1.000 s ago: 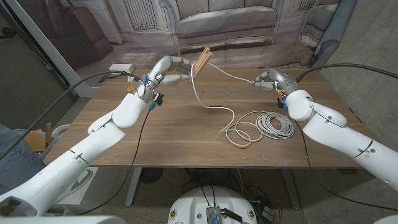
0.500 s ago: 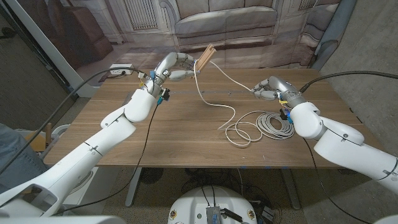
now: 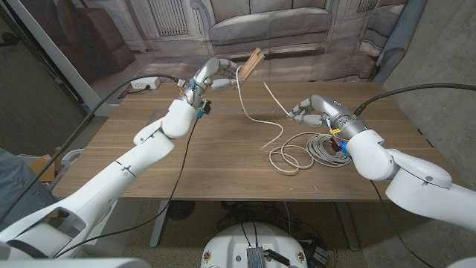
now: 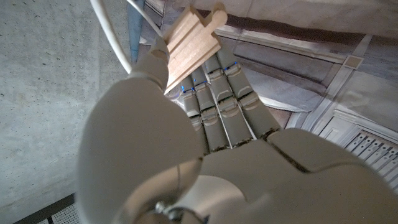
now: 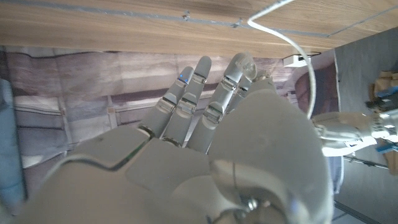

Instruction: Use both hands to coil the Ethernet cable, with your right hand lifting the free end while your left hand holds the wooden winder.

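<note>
Above the worktop's point(image 3: 186, 160) far edge my left hand point(image 3: 214, 76) has carried the wooden winder point(image 3: 251, 62) further right – my right hand point(image 3: 309, 110), pinching the cable point(image 3: 256, 119), has drawn inward, slackening the span; most cable lies coiled

This looks like a robot test lab dressed as a living room. Beyond the left robot hand point(image 3: 216, 74) hangs a printed backdrop point(image 3: 253, 26) of a sofa, radiator and panelled wall. Bare grey concrete wall point(image 3: 446, 59) stands behind the right robot hand point(image 3: 312, 112). The wooden worktop point(image 3: 223, 160) rests on office-desk legs, and black cables point(image 3: 89, 104) trail off it.
</note>
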Controlling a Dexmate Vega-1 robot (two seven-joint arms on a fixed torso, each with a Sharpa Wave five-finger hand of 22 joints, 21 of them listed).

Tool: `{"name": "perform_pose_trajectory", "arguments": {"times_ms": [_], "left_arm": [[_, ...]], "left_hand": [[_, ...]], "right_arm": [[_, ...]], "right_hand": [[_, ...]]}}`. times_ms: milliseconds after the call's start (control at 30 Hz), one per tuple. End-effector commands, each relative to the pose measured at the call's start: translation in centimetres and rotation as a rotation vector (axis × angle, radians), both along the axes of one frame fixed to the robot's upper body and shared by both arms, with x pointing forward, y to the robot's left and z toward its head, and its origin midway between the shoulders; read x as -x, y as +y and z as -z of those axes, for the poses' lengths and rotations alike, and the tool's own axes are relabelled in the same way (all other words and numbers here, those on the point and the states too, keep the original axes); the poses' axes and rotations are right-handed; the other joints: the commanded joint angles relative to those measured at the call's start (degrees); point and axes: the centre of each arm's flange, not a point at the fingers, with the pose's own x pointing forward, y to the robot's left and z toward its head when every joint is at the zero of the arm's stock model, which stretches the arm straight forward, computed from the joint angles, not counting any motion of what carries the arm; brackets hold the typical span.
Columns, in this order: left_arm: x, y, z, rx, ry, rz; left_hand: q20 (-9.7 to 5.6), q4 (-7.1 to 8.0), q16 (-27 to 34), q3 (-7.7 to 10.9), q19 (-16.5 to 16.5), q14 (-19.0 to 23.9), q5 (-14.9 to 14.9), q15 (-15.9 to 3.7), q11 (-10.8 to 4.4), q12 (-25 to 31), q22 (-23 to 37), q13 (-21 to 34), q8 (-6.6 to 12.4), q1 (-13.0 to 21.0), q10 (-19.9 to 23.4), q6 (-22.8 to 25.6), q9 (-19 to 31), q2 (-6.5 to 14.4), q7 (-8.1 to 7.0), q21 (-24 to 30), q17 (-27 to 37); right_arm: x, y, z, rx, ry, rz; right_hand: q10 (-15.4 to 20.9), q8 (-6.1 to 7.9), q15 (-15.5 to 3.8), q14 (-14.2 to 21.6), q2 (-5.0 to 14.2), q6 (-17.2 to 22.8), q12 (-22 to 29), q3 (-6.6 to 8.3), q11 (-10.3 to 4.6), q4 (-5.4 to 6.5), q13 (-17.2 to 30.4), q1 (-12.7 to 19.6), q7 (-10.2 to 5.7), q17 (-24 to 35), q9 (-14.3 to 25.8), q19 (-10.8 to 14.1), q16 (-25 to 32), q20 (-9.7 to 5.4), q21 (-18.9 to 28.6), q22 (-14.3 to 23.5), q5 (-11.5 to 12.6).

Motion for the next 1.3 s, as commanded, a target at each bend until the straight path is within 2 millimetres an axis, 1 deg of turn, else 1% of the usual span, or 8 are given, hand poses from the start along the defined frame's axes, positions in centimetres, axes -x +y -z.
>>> {"name": "perform_pose_trajectory", "arguments": {"times_ms": [33,100,200,333,567,700,1033,1300], "left_arm": [[-1.1,-1.5,0.3,-0.044,0.046,-0.04],[-1.2,-1.6,0.4,-0.049,0.053,-0.049],[-1.4,-2.0,0.6,-0.062,0.064,-0.068],[-1.5,-2.0,0.5,-0.034,0.065,-0.067],[-1.0,-2.0,-0.2,0.026,0.044,-0.02],[-0.7,-2.1,-0.8,0.049,0.037,0.004],[-1.8,-1.9,-2.2,0.13,0.15,0.151],[-2.2,-2.2,-2.4,0.093,0.111,0.028]], "left_hand": [[0.07,0.83,0.3,3.69,0.6,5.9,0.5,-7.67,-7.0,0.4,0.2,0.1,0.44,1.4,7.0,10.8,0.3,3.3,-3.2,0.5,0.3],[0.08,0.83,0.3,3.69,0.6,5.9,0.5,-7.67,-7.02,0.4,0.2,0.1,0.45,1.4,7.1,10.8,0.3,3.3,-3.2,0.5,0.3],[0.03,0.79,0.3,3.7,0.4,6.0,0.5,-7.69,-7.13,0.4,0.2,-0.1,0.52,1.4,7.4,11.0,0.3,3.2,-3.31,0.5,0.3],[0.07,0.84,0.3,3.7,0.2,6.0,0.5,-7.65,-7.12,0.3,0.2,0.0,0.43,1.3,7.4,10.8,0.3,3.2,-3.29,0.5,0.3],[0.08,0.87,0.5,3.73,0.2,6.5,0.5,-7.55,-7.4,0.4,0.3,0.1,0.47,1.3,7.6,10.9,0.3,3.2,-3.26,0.5,0.3],[0.02,0.86,0.5,3.74,0.3,6.4,0.5,-7.6,-7.37,0.3,0.3,0.2,0.49,1.3,7.6,10.9,0.3,3.2,-3.17,0.6,0.2],[0.04,0.86,0.6,3.85,0.5,6.8,0.5,-7.68,-7.41,0.3,0.3,0.4,0.43,1.3,7.6,10.8,0.3,3.3,-3.31,0.8,0.3],[0.08,0.86,0.6,3.91,0.4,6.9,0.5,-7.64,-7.3,0.2,0.3,0.5,0.4,1.3,7.6,10.7,0.3,3.3,-3.06,0.9,0.3]], "right_arm": [[2.0,3.2,-2.2,0.056,-0.133,-0.184],[1.9,3.6,-2.4,0.066,-0.145,-0.192],[1.7,4.9,-3.2,0.107,-0.159,-0.223],[1.2,5.8,-3.5,0.139,-0.147,-0.227],[-1.2,5.4,-3.0,0.118,-0.045,-0.198],[-1.9,5.0,-2.5,0.134,0.026,-0.165],[-1.7,4.7,-2.0,0.207,0.116,-0.109],[0.3,4.0,-2.3,0.201,0.091,-0.117]], "right_hand": [[-0.4,0.35,-6.29,0.5,0.32,1.3,-0.2,-0.15,-0.03,0.57,0.4,0.5,-0.62,0.0,0.1,1.8,0.1,-7.72,1.3,0.8,0.5],[-0.6,0.36,-6.28,0.5,0.33,1.3,-0.3,-0.22,-0.04,0.62,0.5,0.6,-0.63,0.0,0.2,1.7,0.1,-7.85,1.4,1.0,0.6],[-0.6,0.35,-6.19,0.3,0.23,1.3,-0.2,-0.43,-0.05,0.76,0.6,0.6,-0.67,0.0,0.2,1.4,0.0,-7.91,1.5,1.2,0.6],[-0.5,0.41,-6.21,0.1,0.25,1.3,-0.2,-0.63,-0.09,0.89,0.7,0.9,-0.66,0.1,0.3,0.8,0.0,-7.85,1.6,1.6,0.7],[-0.2,0.39,-6.23,0.2,0.41,1.3,-0.1,-0.92,-0.08,1.25,0.8,1.1,-0.66,0.1,0.4,0.7,0.1,-7.72,1.9,1.8,0.9],[0.2,0.29,-6.14,0.6,0.56,1.2,0.0,-1.02,-0.07,1.51,0.8,1.0,-0.67,0.2,0.3,0.8,0.3,-7.59,2.1,1.9,0.8],[0.7,0.38,-6.3,1.2,0.53,1.4,0.3,-1.01,-0.04,1.53,0.9,1.4,-0.62,0.2,0.4,0.6,0.4,-7.25,2.2,2.0,0.7],[0.7,0.37,-6.32,1.5,0.55,1.3,0.3,-0.96,-0.05,1.5,1.0,1.7,-0.57,0.2,0.4,0.2,0.4,-7.34,2.2,2.0,0.7]]}}
